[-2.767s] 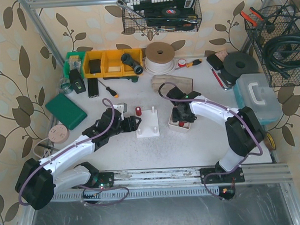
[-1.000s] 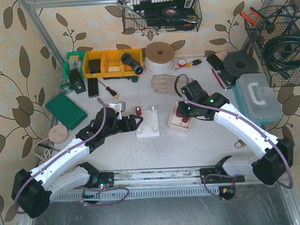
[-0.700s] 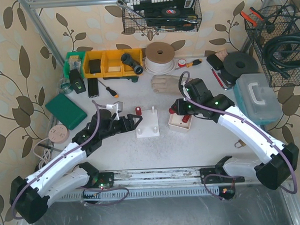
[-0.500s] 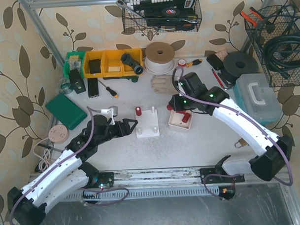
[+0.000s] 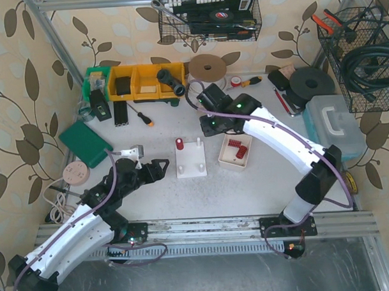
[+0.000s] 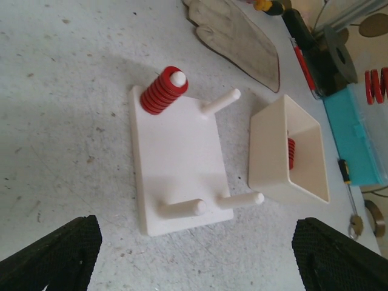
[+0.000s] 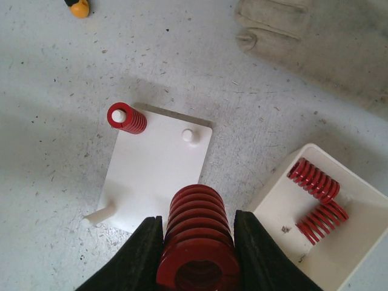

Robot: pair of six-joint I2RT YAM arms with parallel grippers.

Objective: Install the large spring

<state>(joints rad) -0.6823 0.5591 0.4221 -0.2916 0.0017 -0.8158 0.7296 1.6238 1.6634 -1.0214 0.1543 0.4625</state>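
While right tool (image 7: 197,257) clamps large spring (image 7: 197,224) at lower centre | peg base (image 7: 159,176) mid-frame | left tool (image 6: 194,245) spread apart

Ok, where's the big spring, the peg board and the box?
big spring (image 7: 197,221): right wrist view, on its red coils.
peg board (image 7: 159,173): right wrist view, on its bare flat top.
box (image 7: 280,209): right wrist view, on its bare floor.

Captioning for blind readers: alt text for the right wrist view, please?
The right gripper holds a large red spring between its fingers, above a white peg board carrying one small spring. Two red springs lie in a white tray beside it.
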